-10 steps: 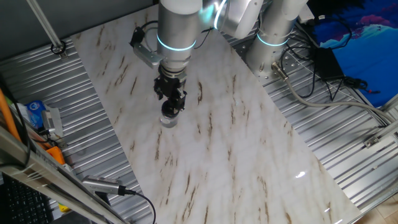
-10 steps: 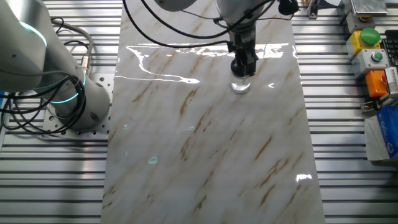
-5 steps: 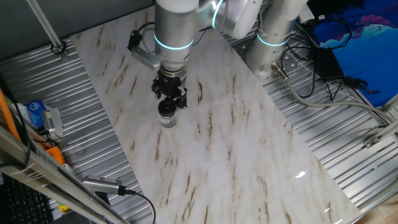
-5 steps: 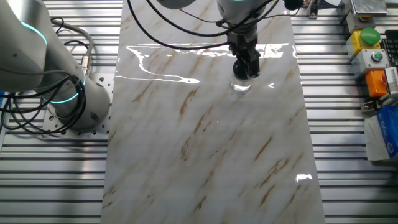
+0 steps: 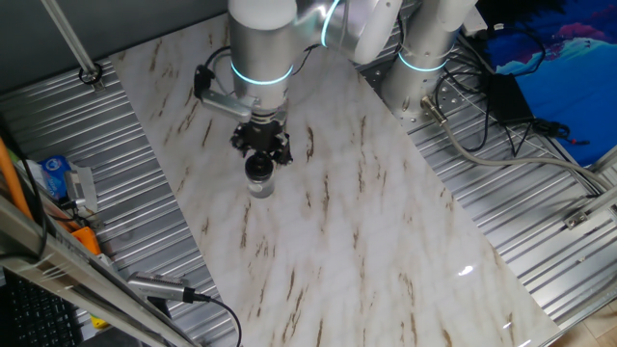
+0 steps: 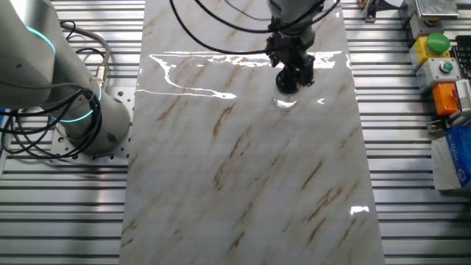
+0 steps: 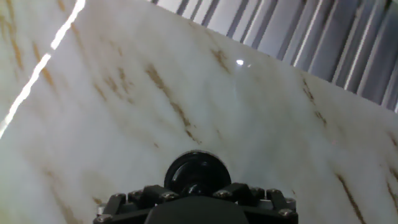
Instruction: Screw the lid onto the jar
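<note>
1. The tool [image 5: 260, 154] points straight down at the worktop [image 5: 366, 241], with its fingers set close around the lid [image 5: 258, 168]. The fixed views suggest they grip the cap's rim, but none of the views shows the contact, so I cannot tell for certain whether the hold is firm.

2. The lid [image 7: 197, 172] lies directly below the tool in the hand view, a round black disc centred just ahead of the finger mount. No sideways offset shows.

3. The jar [image 6: 285, 100] stands upright on the worktop directly under the lid, its clear glass body showing below the tool in both fixed views. Lid and jar appear stacked on one vertical line; whether the threads are already engaged is hidden.

4. The relation that counts is this shared vertical axis: tool, lid and jar mouth line up top to bottom, so the coming move is probably a turn about that axis, not a shift sideways.

5. The jar sits unheld on smooth marble, so it may spin with the lid.
</note>
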Controlling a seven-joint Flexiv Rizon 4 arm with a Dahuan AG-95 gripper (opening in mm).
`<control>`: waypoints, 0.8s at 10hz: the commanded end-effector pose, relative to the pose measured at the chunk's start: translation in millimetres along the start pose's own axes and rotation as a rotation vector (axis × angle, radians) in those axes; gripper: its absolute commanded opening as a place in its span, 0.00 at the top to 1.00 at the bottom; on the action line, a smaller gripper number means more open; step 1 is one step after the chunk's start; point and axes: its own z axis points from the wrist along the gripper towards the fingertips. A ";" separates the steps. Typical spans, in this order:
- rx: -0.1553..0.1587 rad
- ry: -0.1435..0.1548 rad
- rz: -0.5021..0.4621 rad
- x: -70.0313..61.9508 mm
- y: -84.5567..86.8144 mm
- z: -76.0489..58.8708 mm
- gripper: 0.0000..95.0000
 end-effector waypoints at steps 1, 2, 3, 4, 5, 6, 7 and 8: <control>0.022 0.036 -0.200 2.2 2.7 -8.5 0.40; 0.028 0.042 -0.243 3.3 3.0 -9.4 0.60; 0.029 0.042 -0.252 3.9 3.1 -9.9 0.60; 0.030 0.041 -0.263 4.2 3.2 -10.2 0.60; 0.032 0.036 -0.271 4.5 3.3 -10.4 0.80; 0.033 0.033 -0.275 4.7 3.3 -10.5 0.80; 0.034 0.030 -0.269 4.9 3.4 -10.7 0.80; 0.036 0.026 -0.258 4.9 3.4 -10.7 0.80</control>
